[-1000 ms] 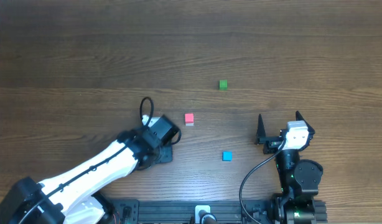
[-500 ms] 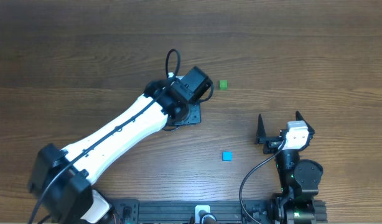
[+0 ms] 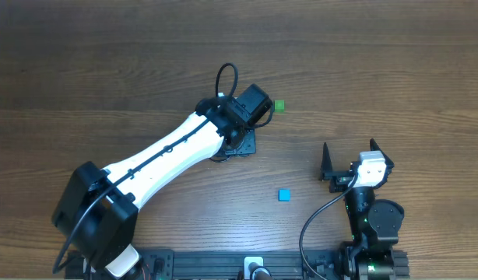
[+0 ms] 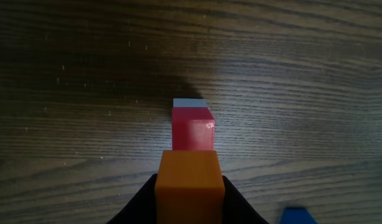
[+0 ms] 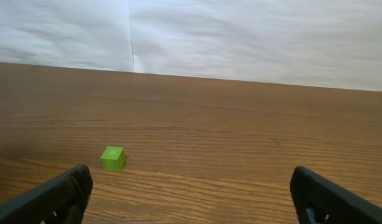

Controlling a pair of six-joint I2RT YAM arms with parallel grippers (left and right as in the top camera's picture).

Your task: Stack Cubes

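Observation:
An orange cube (image 4: 190,180) is held in my shut left gripper (image 4: 190,202), lifted above the table. Just beyond and below it a red-pink cube (image 4: 193,129) rests on a pale grey cube. In the top view the left gripper (image 3: 237,143) and its arm cover that red-pink cube. A green cube (image 3: 279,106) sits just right of the left wrist, and it lies ahead of the right gripper (image 5: 191,208) as the green cube (image 5: 113,158). A blue cube (image 3: 284,194) lies nearer the front, with the blue cube (image 4: 298,216) at the left wrist view's edge. My right gripper (image 3: 349,158) stands open at the right.
The brown wooden table (image 3: 107,70) is bare at the back and left. A white wall (image 5: 241,37) rises behind the table's far edge. The arm bases and a black rail (image 3: 254,264) run along the front edge.
The left arm swung away from the front, up and to the right, and now covers the red-pink cube that showed in the top view a second ago. The right arm kept still.

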